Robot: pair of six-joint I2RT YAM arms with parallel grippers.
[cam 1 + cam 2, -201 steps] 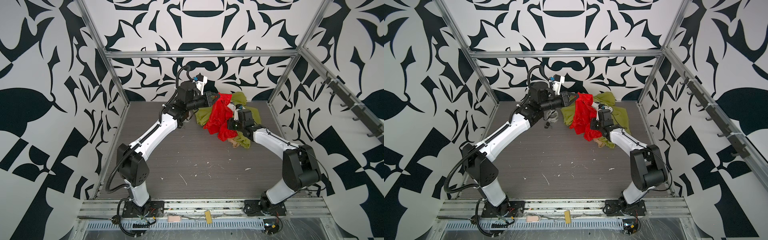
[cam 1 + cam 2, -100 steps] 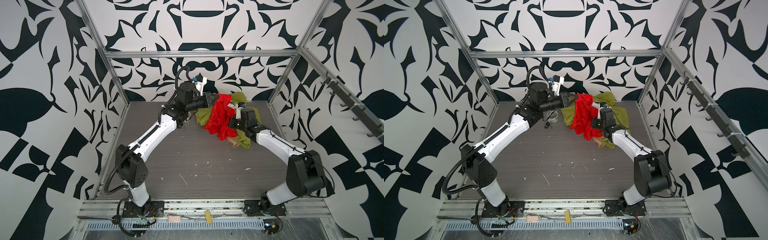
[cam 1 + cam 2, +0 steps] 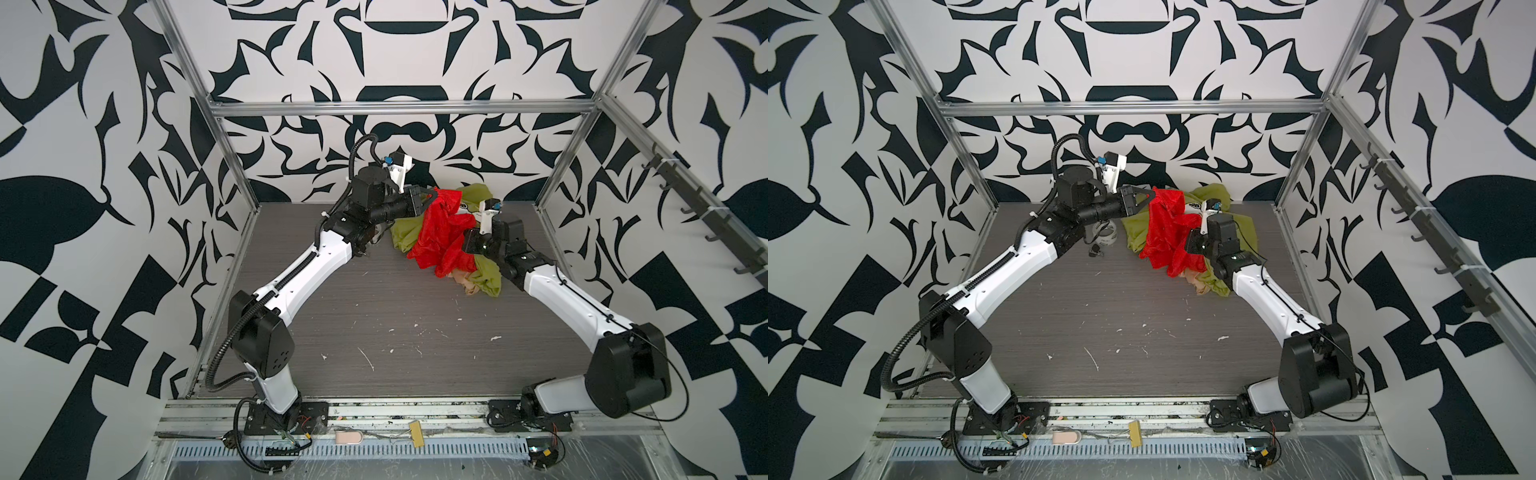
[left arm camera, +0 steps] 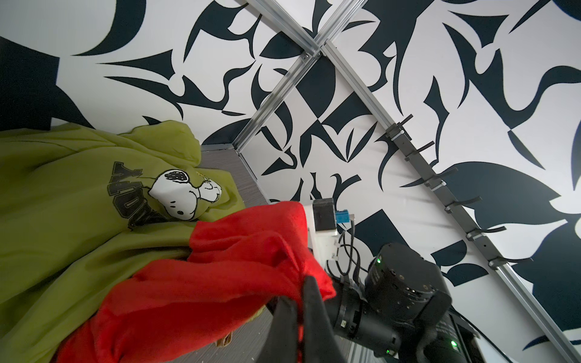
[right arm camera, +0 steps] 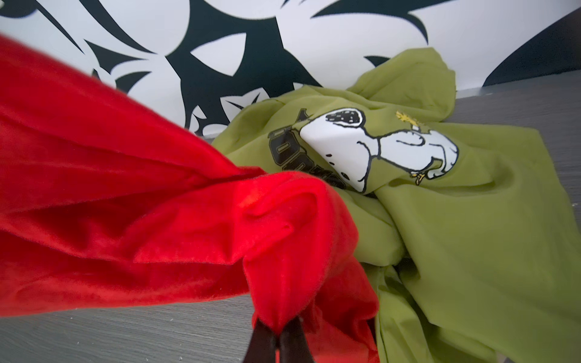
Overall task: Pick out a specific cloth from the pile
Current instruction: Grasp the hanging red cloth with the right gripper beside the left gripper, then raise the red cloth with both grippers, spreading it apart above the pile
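The cloth point(image 3: 440, 232) point(image 3: 1163, 232) is bright red and hangs stretched between both grippers above the pile at the back of the table. My left gripper point(image 3: 434, 197) point(image 3: 1152, 194) point(image 4: 300, 292) is shut on its upper corner, raised off the table. My right gripper point(image 3: 462, 246) point(image 5: 276, 333) is shut on a lower fold of the cloth point(image 5: 125, 204); in both top views it shows dark against the red fabric. The pile's olive-green shirt point(image 3: 486, 270) point(image 4: 63, 204) point(image 5: 471, 220) with the dog print lies beneath, and a tan cloth point(image 3: 463, 282) shows at its front edge.
A tape roll point(image 3: 1106, 235) and a small black clip point(image 3: 1096, 249) lie under my left forearm. Metal frame posts stand at the back corners, close behind the pile. A rail of hooks point(image 3: 685, 199) runs along the right wall. Small scraps dot the table's front half.
My right gripper's jaws have closed on the red cloth, and that arm's elbow has dropped lower and outward. The left arm has stayed almost still, holding the cloth.
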